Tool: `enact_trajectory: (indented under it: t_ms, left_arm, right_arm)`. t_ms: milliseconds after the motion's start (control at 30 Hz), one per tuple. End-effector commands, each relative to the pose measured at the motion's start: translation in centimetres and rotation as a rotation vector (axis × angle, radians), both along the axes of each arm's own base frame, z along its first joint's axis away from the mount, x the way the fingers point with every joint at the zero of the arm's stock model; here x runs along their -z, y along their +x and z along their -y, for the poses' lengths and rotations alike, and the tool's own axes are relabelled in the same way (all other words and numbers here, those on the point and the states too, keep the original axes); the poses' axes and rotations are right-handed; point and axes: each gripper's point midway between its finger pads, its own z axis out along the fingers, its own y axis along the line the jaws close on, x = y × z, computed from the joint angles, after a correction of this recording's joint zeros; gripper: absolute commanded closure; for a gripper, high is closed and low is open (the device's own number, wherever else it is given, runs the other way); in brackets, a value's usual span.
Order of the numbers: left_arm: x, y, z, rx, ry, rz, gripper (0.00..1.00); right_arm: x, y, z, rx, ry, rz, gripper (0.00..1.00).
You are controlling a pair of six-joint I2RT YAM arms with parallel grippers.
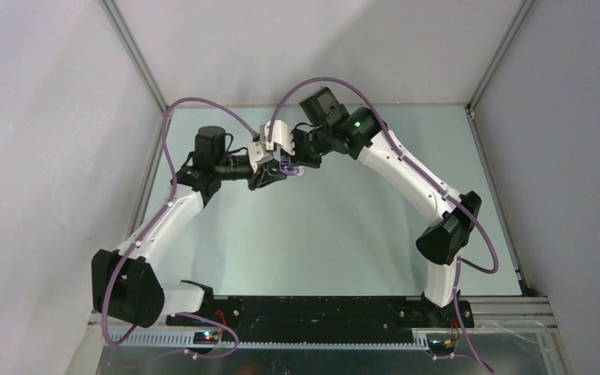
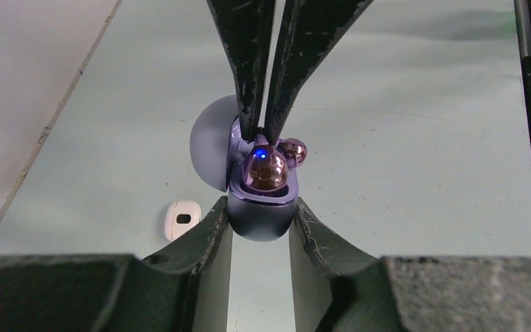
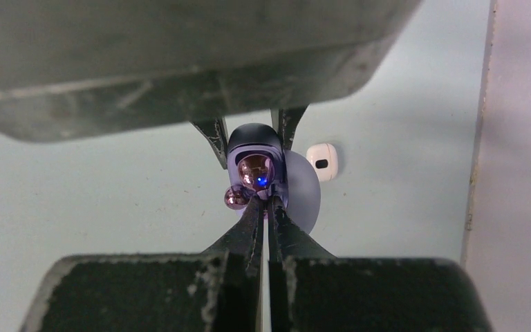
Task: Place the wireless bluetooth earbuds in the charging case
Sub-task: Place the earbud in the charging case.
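Your left gripper (image 2: 259, 209) is clamped on the lower body of the purple charging case (image 2: 261, 225), one finger on each side. The case's lid (image 2: 211, 142) is swung open sideways, and its open face is turned up toward the left wrist camera.

One purple earbud (image 2: 264, 173) sits in the case with its glossy rounded back facing out and a small blue light lit on it. A second purple earbud (image 2: 293, 151) lies touching the first, at the case's rim on the side away from the lid. You cannot tell whether it is seated. Both earbuds are round, with no clear long axis.

Your right gripper (image 2: 263, 131) has its fingers pressed together, and the tips are down at the far edge of the seated earbud. Whether they pinch anything is not visible.

A small white case (image 2: 182, 220) lies on the table (image 2: 422, 173), off the lid side of the purple case.
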Motion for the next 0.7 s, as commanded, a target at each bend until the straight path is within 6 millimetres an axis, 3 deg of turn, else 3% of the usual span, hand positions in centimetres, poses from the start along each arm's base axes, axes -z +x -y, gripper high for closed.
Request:
enact_trajectory:
  t_ms: [0,433,667]
  left_arm:
    - [-3.3,0.0,1.0,0.058,-0.044,0.098,1.00]
    - [-4.2,1.3,1.0,-0.042,-0.124,0.071,1.00]
    - [-3.5,1.5,1.0,-0.053,-0.113,0.042,1.00]
  right_arm:
    - [-3.6,0.8,-0.4,0.008,0.069,0.121,1.00]
    - [-5.0,0.9,-0.3,0.031,0.102,0.134,1.00]
    - [-6.0,1.6,0.2,0.038,0.104,0.202,1.00]
